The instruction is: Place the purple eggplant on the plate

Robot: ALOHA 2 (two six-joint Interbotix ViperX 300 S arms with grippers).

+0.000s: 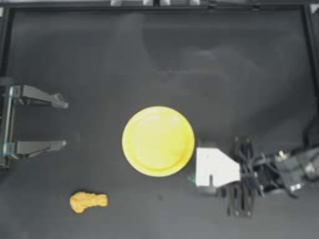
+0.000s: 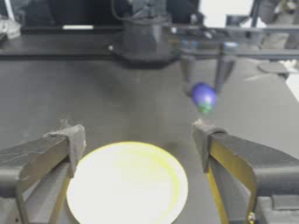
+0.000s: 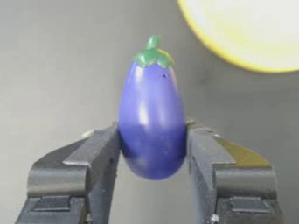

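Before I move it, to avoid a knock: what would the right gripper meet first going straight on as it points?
Probably the plate: the right gripper, shut on the purple eggplant, points toward its near rim. Height over it is unclear.

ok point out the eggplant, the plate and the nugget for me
purple eggplant [image 3: 152, 122]: right wrist view, middle of its glossy body, between the right claw's jaws
plate [image 1: 157, 141]: top view, bare centre of the yellow plate
orange nugget [image 1: 88, 201]: top view, middle of the lump
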